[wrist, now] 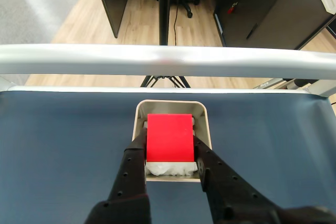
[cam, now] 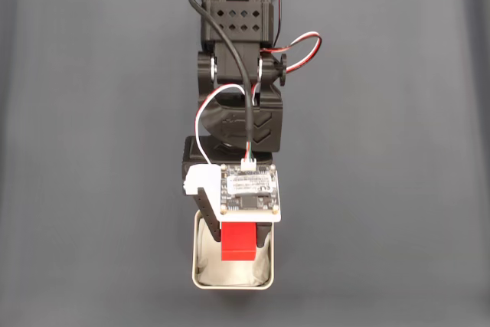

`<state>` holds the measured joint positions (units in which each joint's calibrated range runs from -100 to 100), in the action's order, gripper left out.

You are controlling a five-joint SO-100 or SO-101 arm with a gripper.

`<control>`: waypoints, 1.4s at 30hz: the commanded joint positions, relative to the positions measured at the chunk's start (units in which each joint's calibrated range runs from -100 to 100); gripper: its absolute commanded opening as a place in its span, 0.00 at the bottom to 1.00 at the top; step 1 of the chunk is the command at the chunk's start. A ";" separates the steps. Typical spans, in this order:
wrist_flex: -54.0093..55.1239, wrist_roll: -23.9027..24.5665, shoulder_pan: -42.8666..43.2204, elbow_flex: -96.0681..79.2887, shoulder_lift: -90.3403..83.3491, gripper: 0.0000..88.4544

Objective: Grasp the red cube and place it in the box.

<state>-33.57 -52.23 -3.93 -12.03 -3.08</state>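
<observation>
Gripper (wrist: 170,153): pinching the red cube (wrist: 169,137) over the box (wrist: 206,124).
Risk: a tilted release could leave the cube leaning on the rim or bunch the lining.

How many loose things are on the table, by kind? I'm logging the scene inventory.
red cube: 1, held between the fingers of the hand over the box
box: 1, a beige tin with white lining
Total: 2
</observation>
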 commanded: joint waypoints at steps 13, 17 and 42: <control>2.10 -0.68 -1.47 2.99 0.14 0.00; 4.06 -0.44 -1.54 2.99 0.22 0.27; 6.03 0.44 -2.03 2.54 -0.04 0.48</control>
<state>-28.72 -52.38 -5.27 -12.03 -2.65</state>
